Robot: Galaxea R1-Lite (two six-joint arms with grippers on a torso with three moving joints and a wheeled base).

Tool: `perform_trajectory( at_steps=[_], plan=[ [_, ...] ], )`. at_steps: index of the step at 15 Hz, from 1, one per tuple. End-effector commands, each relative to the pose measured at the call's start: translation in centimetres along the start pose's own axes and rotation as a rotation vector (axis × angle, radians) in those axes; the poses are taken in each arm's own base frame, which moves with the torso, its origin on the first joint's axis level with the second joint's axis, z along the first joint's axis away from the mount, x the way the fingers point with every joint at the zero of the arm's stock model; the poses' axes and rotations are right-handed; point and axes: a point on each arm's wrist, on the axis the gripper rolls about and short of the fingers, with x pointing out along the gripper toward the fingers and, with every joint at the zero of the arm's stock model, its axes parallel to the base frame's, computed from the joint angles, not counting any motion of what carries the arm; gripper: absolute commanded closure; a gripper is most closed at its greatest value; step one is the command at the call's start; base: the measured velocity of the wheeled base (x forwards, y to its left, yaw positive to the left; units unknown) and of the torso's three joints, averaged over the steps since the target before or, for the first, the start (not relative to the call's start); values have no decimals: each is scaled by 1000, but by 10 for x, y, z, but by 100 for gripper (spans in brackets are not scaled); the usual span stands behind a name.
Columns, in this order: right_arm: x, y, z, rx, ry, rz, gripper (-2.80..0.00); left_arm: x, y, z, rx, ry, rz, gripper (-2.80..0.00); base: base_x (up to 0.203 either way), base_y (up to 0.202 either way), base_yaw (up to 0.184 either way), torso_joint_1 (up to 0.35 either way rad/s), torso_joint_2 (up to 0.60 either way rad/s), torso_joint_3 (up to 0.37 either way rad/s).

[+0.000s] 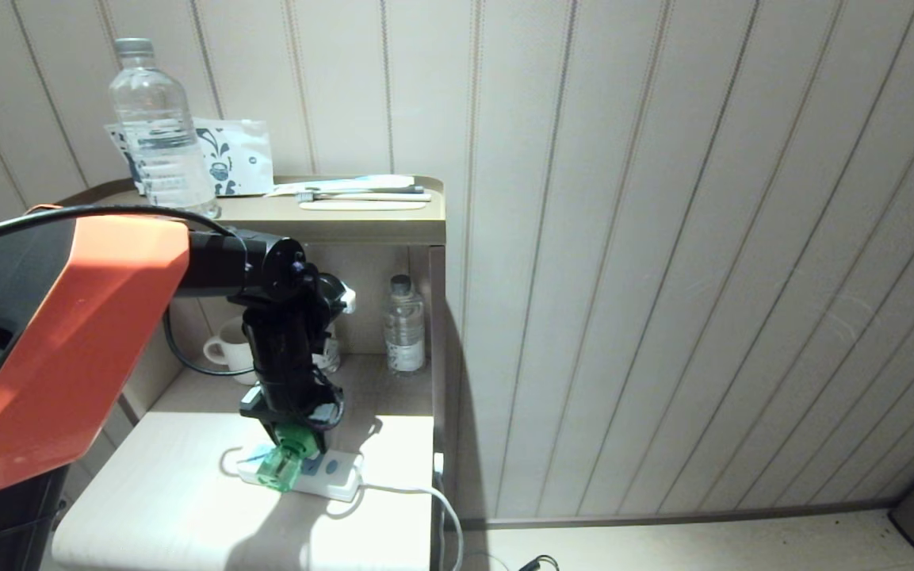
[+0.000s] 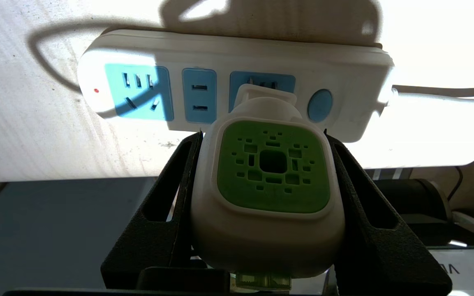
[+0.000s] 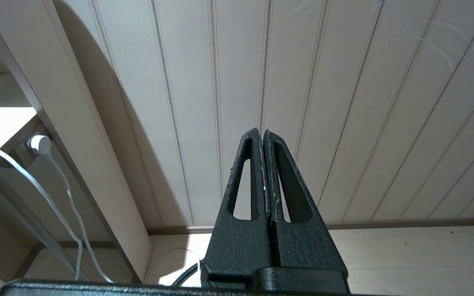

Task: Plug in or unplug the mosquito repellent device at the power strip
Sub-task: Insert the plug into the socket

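Mosquito repellent device [image 2: 267, 193] sits clamped between the left gripper [image 2: 267, 205] fingers, its prongs partly in the power strip [image 2: 237, 78] socket just ahead; seating or pulling free remains. Right gripper [image 3: 263, 142], pinched closed, idles.

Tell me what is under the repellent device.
The power strip lies under the repellent device, which the left gripper clamps. The plug sits at the third blue outlet; its prongs and most of that outlet are hidden.
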Motion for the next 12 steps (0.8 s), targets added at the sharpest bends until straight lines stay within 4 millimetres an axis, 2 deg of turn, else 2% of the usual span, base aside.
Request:
perform_trajectory(
  at_steps=[1, 12],
  plan=[
    [0, 0, 0, 0, 0, 0, 0, 7, 0, 2, -3, 21, 4, 0, 0, 0, 0, 0, 0, 0],
    [0, 0, 0, 0, 0, 0, 0, 23, -2, 8, 0, 52, 8, 0, 0, 0, 0, 0, 0, 0]
  ],
)
